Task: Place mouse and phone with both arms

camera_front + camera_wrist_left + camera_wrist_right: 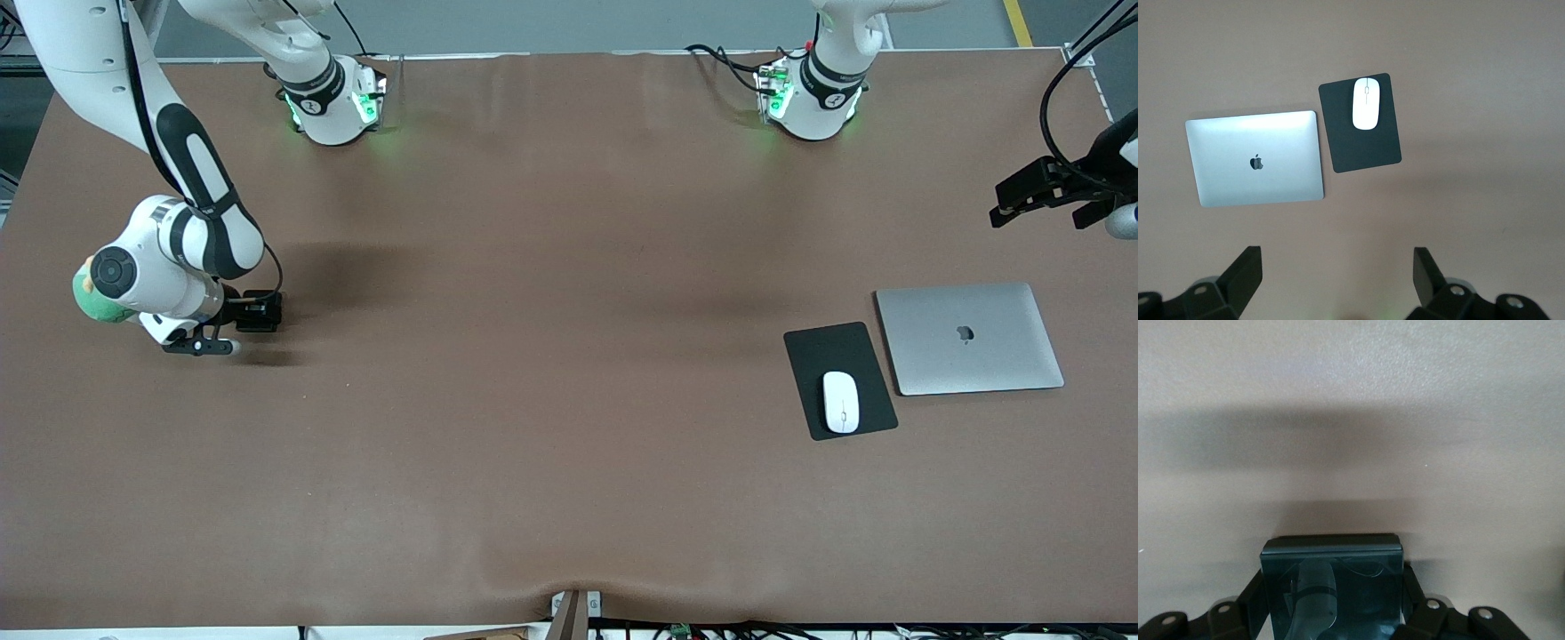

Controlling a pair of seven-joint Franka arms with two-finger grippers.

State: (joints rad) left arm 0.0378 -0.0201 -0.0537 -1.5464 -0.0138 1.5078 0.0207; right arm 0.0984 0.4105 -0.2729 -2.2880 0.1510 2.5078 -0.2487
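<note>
Front view: small white glossy oval mouse (pixel 840 402) lying on thin black rectangular mat (pixel 838 380), on the part of the mat nearer the front camera, toward the left arm's end of the brown table (pixel 551 356). Just beside the mat, closed silver laptop (pixel 969 338) with a dark logo on its lid, flat on the table, closer still to that end. Left gripper (pixel 1040 203) up in the air over bare table at the left arm's end, fingers spread wide and holding nothing; idle, waiting. Right gripper (pixel 253 313) low over the table at the right arm's end, clamped on small black rounded-corner phone (pixel 260 311).

Left wrist view: mouse (pixel 1366 103) on mat (pixel 1360 123), laptop (pixel 1255 158) alongside with a narrow gap between them, two black fingertips (pixel 1245 270) standing far apart with only table between.

Right wrist view: phone (pixel 1332 583) pinched between the black fingers (pixel 1250 603), its glossy dark face reflecting the gripper, one edge pointing out over plain table.
</note>
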